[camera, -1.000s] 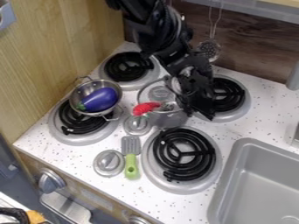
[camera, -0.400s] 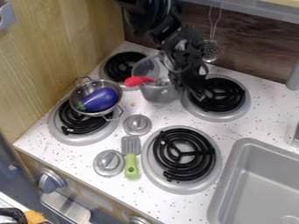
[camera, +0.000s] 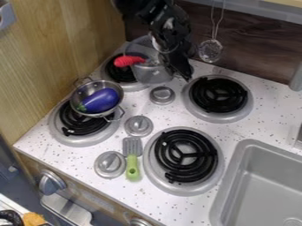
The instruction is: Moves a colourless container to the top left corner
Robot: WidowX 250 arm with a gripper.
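End effector (camera: 179, 66) gripping clear container (camera: 154, 76) at its right side; red toy (camera: 128, 60) at container's left. Container overlaps upper-left burner (camera: 119, 74), near colander (camera: 88, 89). Wood wall (camera: 56, 48) bounds left. Desk (camera: 172, 113) strip separates the burner columns.

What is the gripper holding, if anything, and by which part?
The gripper holds the colourless container by its upper wall, near the rim, on the side towards the picture's right.
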